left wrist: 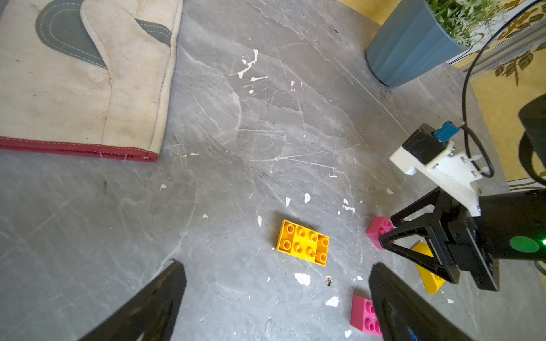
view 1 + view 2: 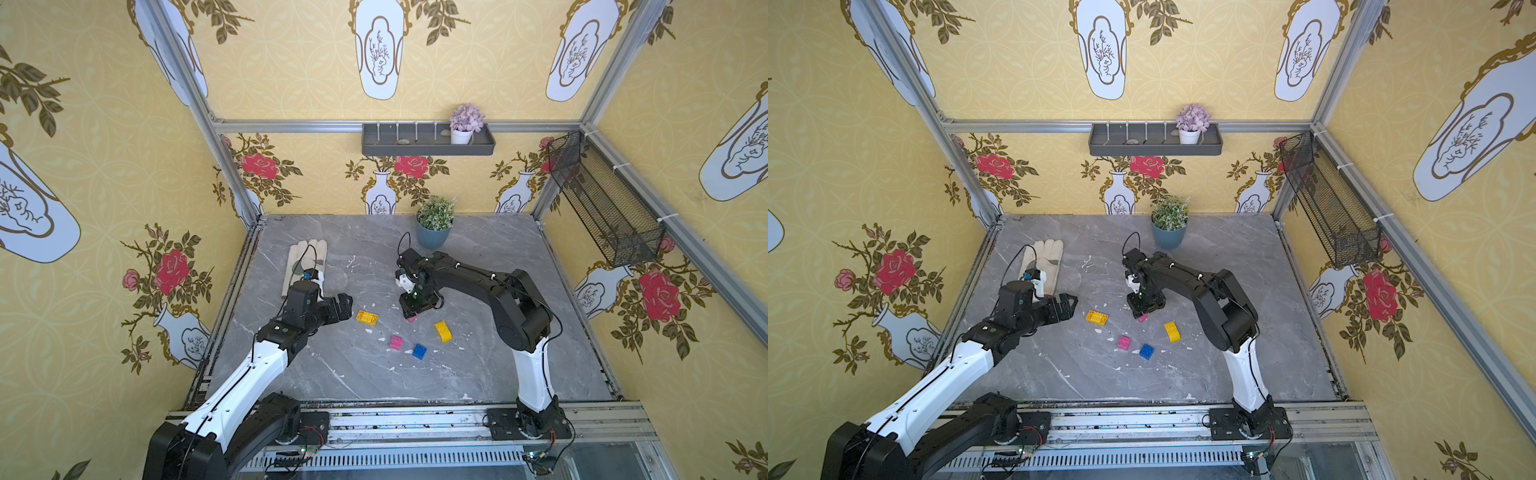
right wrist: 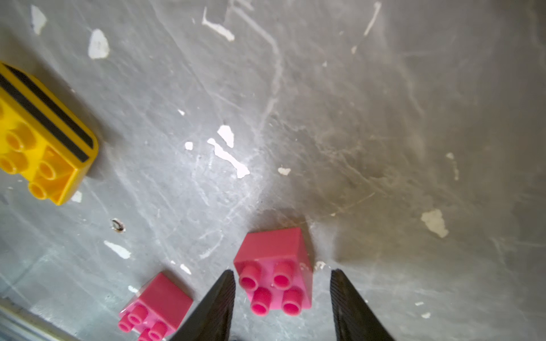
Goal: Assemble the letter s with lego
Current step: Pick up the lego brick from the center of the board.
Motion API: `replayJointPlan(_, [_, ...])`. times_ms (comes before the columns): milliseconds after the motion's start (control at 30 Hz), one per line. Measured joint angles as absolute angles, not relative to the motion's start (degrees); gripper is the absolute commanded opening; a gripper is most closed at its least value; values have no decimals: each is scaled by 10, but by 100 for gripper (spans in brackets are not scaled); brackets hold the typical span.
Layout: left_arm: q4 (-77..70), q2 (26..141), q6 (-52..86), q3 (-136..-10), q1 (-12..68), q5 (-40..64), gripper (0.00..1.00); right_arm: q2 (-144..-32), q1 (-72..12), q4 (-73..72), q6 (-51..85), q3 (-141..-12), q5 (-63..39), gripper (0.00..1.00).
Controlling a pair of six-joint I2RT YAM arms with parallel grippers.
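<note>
We are standing at the start of the job: all five bricks are lying loose on the desk [image 2: 332, 374], none of them joined, so no part of the S is showing yet. Our right fingers [image 3: 215, 307] are straddling one pink brick [image 3: 273, 248], studs up. They are released and not yet pinching, with one finger at the brick's edge and a clear gap at the other. Our left fingers [image 1: 153, 304] are spread wide and holding nothing, hovering near one yellow brick [image 2: 367, 317]. The other yellow brick [image 2: 443, 331], the second pink brick [image 2: 396, 342] and the blue brick [image 2: 419, 351] are sitting close by. The glove [image 2: 305, 257] is lying well away.

We are judging the main risk to be the off-centre placement. The near finger would be pushing first, so the brick could be sliding or twisting on the smooth desk instead of seating squarely. The brick is also looking slightly turned against the fingers, so a pinch might be catching corners and letting it pop out on lifting. The second pink brick is lying just beside the outer face of one finger, and any sideways correction could be knocking it away.
</note>
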State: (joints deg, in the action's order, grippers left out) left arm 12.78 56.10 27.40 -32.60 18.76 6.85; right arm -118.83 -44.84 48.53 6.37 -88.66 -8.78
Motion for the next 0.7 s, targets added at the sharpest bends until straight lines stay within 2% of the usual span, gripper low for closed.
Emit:
replayJointPlan(500, [129, 562, 274, -319, 188, 69, 99, -1197, -469, 489, 59, -897, -55, 52])
replayJointPlan(700, [130, 560, 274, -318, 187, 69, 99, -1199, -471, 487, 60, -893, -55, 47])
